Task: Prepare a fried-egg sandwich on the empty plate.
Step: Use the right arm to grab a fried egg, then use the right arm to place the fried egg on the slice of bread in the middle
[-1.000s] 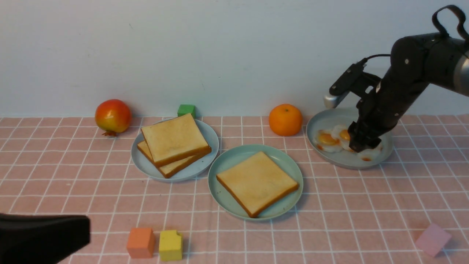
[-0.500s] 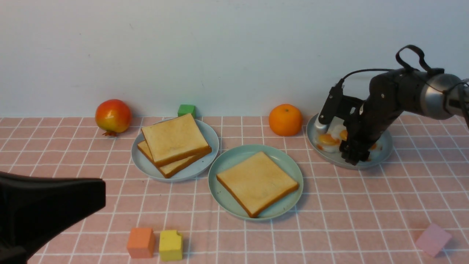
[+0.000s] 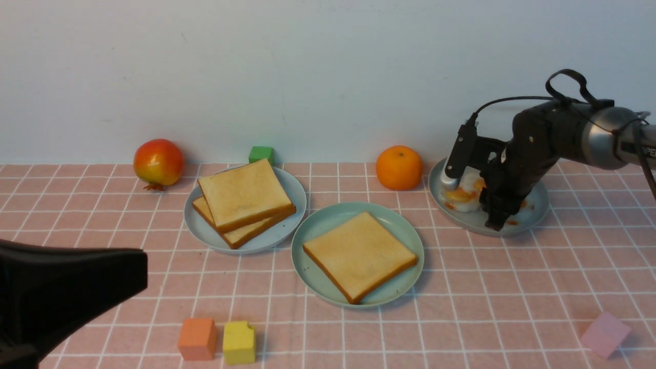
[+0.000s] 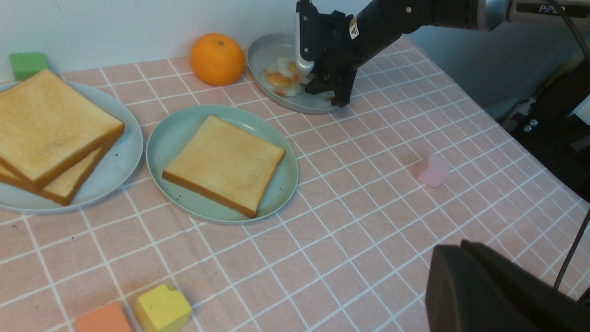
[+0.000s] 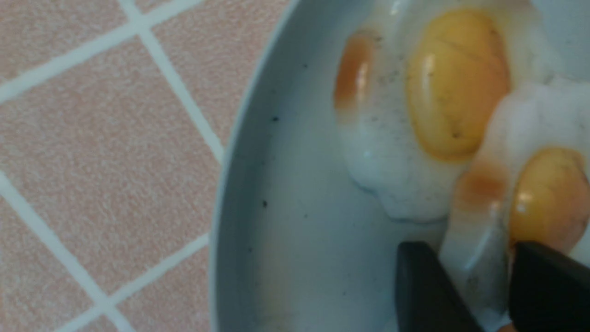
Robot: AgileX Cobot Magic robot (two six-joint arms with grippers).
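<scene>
A single toast slice (image 3: 359, 253) lies on the empty plate (image 3: 318, 225), the mint-green one at the table's middle, also seen in the left wrist view (image 4: 170, 133). No finished fried-egg sandwich is in view. Fried eggs (image 3: 458, 197) lie overlapping on the grey-blue plate (image 3: 535, 205) at the back right. My right gripper (image 3: 494, 223) reaches down into that plate. Its two dark fingers (image 5: 424, 276) are closing around the white edge of a fried egg (image 5: 479, 240) beside its yolk. My left gripper (image 3: 138, 271) hovers shut and empty over the front left of the table.
A paler blue plate (image 3: 202, 230) with two stacked toast slices (image 3: 243, 197) sits left of the mint-green one. An orange (image 3: 399, 167), a red fruit (image 3: 158, 162) and a green cube (image 3: 261, 154) line the back. Orange (image 3: 197, 339), yellow (image 3: 239, 342) and pink (image 3: 605, 334) cubes lie along the front.
My right gripper dropped lower into the egg plate and its jaws narrowed onto an egg's white. My left gripper came further into view, then held still.
</scene>
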